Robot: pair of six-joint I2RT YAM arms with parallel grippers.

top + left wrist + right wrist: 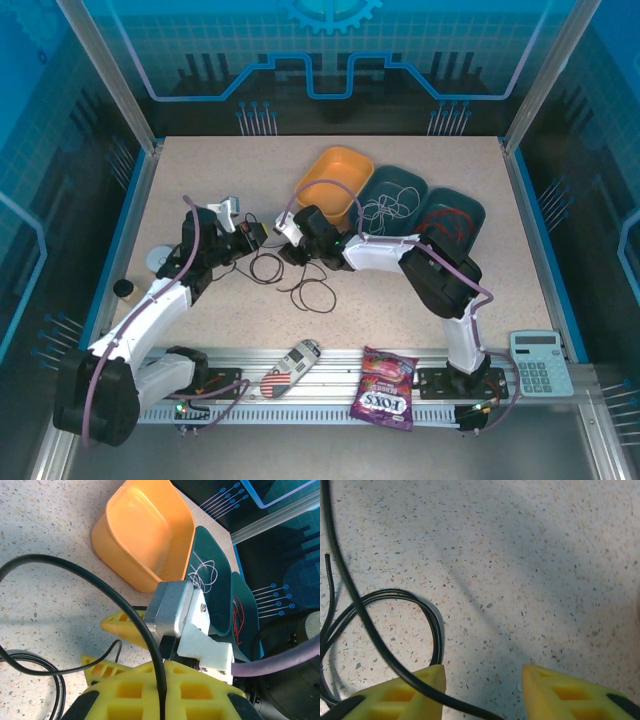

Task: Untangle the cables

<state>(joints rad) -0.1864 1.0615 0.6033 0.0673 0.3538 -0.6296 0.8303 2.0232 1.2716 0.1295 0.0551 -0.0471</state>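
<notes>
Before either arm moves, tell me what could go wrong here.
The left gripper is shut on the black cable, whose loops lie beside the open right gripper: pulling may tighten them into a knot. The two grippers sit close together, so they might collide.

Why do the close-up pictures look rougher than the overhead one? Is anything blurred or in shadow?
Top view: even light on the table, with no strong blue cast from the walls. Left wrist view: the black cable close to the lens looks thick and soft, while the orange bin is crisp. Right wrist view: a broad soft shadow slants across the speckled surface.
</notes>
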